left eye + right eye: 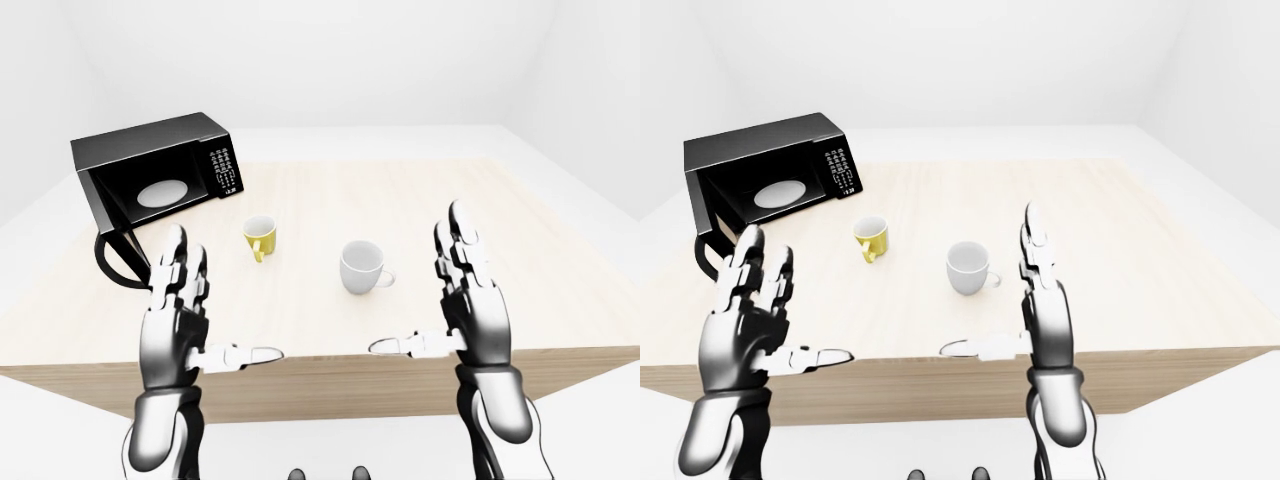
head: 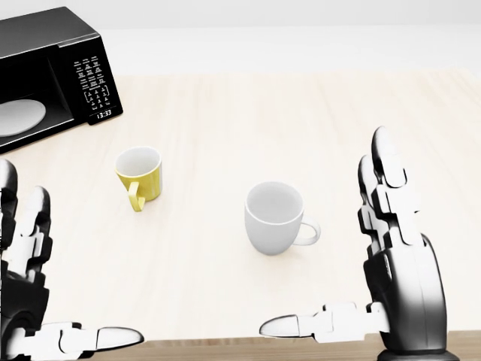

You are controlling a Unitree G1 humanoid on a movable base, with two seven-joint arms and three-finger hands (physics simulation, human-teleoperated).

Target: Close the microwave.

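The black microwave (image 1: 155, 165) stands at the upper left of the wooden table (image 1: 420, 200) in the left-eye view. Its door (image 1: 115, 255) hangs open, swung down and outward at the microwave's left, and a white turntable plate (image 1: 162, 193) shows inside. My left hand (image 1: 185, 300) is raised over the table's near edge, fingers spread open and empty, just right of the door. My right hand (image 1: 455, 290) is raised the same way at the right, open and empty.
A yellow mug (image 1: 259, 236) and a white mug (image 1: 362, 266) stand on the table between my hands and the microwave. The microwave's keypad (image 2: 94, 86) faces me. White floor and walls surround the table.
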